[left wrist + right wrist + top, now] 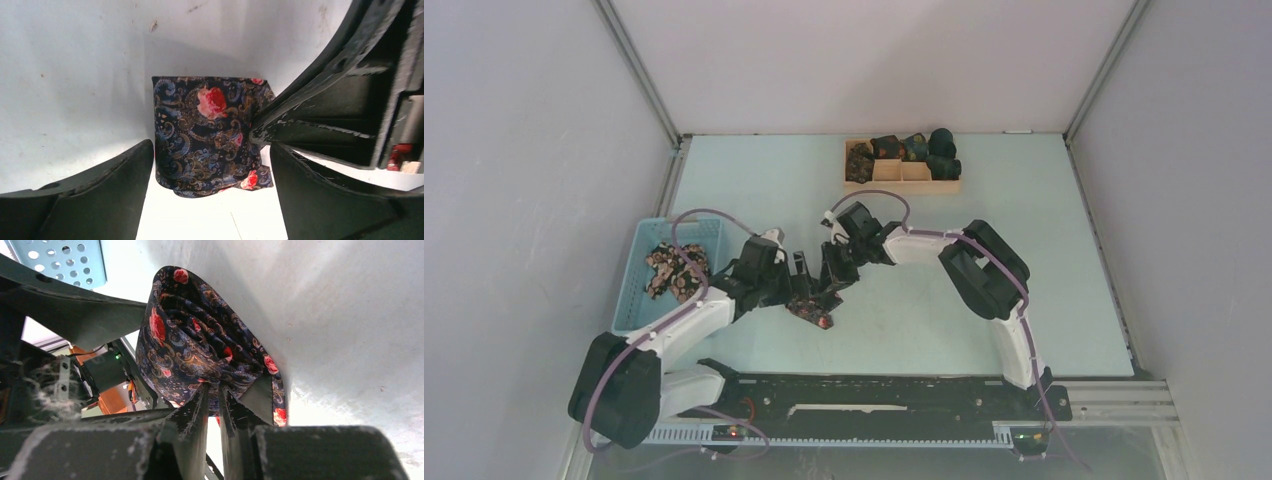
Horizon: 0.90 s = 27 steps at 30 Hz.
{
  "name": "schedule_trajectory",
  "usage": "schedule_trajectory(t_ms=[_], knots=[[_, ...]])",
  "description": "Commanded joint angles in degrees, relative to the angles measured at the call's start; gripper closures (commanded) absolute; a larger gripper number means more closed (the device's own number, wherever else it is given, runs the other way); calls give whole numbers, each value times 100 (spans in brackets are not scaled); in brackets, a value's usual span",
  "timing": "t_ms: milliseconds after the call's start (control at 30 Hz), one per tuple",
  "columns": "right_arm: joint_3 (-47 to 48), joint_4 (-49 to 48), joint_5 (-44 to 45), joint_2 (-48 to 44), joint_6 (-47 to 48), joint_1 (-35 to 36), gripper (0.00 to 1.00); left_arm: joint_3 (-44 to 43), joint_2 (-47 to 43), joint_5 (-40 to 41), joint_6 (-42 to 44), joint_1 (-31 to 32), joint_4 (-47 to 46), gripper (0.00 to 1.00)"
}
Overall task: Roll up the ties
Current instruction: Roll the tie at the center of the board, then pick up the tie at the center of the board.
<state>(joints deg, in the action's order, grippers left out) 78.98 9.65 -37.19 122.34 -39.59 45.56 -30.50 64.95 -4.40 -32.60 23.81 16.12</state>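
Note:
A rolled tie (812, 310) of dark fabric with red flowers lies on the table between both arms. In the right wrist view my right gripper (214, 390) is shut on a fold at the roll's (200, 340) edge. In the top view the right gripper (834, 276) reaches down to the roll from the right. My left gripper (211, 148) is open, its fingers (120, 175) wide apart on either side of the roll (207, 135) without touching it. In the top view the left gripper (801, 282) sits just left of the roll.
A light-blue basket (649, 245) at the left holds more unrolled ties (674, 272); its perforated wall shows in the right wrist view (65, 260). A wooden divided tray (902, 172) at the back holds several rolled ties (939, 150). Walls close in the table.

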Motion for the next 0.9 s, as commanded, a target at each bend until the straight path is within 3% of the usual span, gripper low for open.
schedule_trajectory(t_ms=[0, 367, 633, 867], knots=[[145, -43, 49, 5, 136, -55, 84, 130, 141, -305, -83, -35, -367, 10], [149, -21, 25, -121, 163, -253, 83, 426, 279, -594, -167, -12, -784, 37], [-405, 60, 283, -683, 295, -590, 45, 348, 274, -274, -106, 174, -738, 43], [-925, -130, 445, -768, 89, -580, 37, 181, 385, 32, -70, 385, -583, 45]])
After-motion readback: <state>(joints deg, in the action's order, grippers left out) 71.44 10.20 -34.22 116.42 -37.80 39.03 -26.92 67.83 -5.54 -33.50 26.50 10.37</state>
